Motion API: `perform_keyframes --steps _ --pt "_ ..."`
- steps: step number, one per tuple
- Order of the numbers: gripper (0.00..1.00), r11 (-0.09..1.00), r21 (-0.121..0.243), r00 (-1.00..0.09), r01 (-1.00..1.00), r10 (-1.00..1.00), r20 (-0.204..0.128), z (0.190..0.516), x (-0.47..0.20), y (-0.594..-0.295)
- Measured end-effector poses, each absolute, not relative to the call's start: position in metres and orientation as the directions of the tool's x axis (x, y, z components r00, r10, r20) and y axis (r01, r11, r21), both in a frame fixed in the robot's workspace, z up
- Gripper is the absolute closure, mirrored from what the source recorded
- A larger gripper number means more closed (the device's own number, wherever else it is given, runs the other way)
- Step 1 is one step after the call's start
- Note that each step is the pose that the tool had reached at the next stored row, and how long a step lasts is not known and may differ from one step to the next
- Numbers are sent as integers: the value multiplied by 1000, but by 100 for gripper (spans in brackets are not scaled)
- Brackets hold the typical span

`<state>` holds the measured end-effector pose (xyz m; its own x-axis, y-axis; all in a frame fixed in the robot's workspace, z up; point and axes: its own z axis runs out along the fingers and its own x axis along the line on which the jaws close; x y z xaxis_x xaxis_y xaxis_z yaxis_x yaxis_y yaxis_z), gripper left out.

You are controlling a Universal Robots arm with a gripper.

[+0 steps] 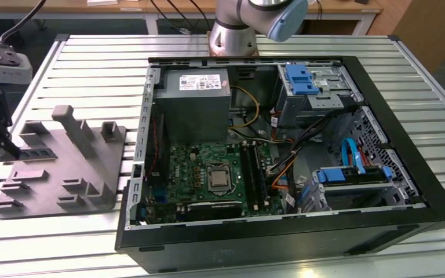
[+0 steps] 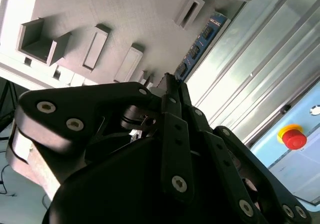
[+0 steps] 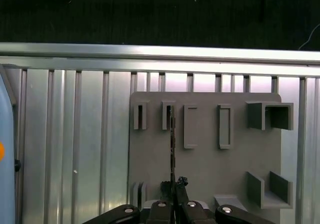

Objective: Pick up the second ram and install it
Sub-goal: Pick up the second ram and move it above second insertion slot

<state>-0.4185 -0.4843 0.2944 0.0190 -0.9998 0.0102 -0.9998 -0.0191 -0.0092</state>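
A: One check: where's the second ram, the thin dark circuit-board strip?
B: On edge just above the grey plastic fixture. Pick-up step. Black gripper: jaws look closed on its end. Lift calls for a straight pull.

One ram – one fixture – one case

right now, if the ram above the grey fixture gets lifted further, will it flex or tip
Probably stiff: the second ram looks like a straight, flat board. Likely light, being so thin. It hangs on edge from the gripper, so it may tip if pushed sideways.
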Motion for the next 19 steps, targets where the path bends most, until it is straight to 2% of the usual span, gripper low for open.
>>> perform_keyframes --steps 19 --pt "86 -19 -9 19 -1000 -1000 10 314 -418 -484"
